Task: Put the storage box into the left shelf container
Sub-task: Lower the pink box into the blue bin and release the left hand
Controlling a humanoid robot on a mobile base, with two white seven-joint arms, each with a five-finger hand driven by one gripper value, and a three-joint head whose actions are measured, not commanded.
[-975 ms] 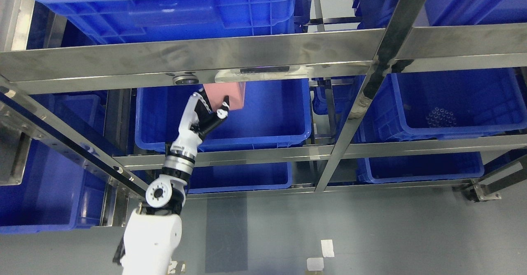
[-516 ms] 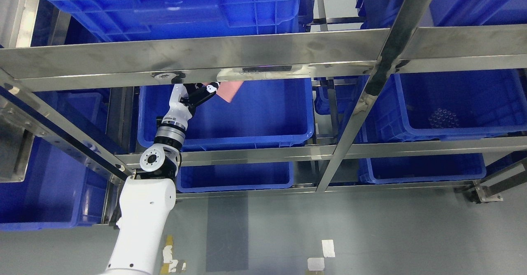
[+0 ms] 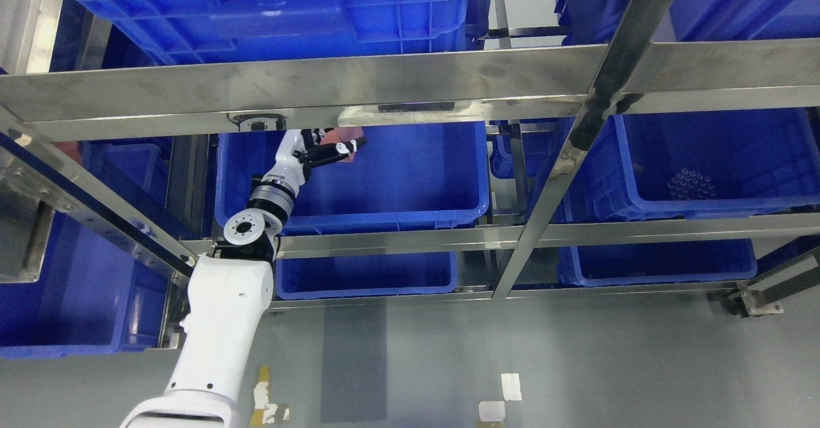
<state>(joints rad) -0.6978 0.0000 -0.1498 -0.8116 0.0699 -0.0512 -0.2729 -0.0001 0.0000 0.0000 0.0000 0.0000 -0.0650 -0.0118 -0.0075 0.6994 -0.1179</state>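
head view, left robot hand (image 3: 323, 150) gripping pink storage box (image 3: 343, 137), over blue container (image 3: 410, 178)

Storage box (image 3: 341, 137) above the left container (image 3: 397, 178), under the rail (image 3: 320, 91).

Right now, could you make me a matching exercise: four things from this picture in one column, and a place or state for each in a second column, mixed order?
Things:
1. pink storage box
2. left hand
3. left blue container
4. right blue container

Places or states:
A. holds a cluster of small dark items
B. below the hand, on the middle shelf
C. mostly hidden under the steel rail
D. reaching in over the container, gripping the box

Pairs: 1-C, 2-D, 3-B, 4-A
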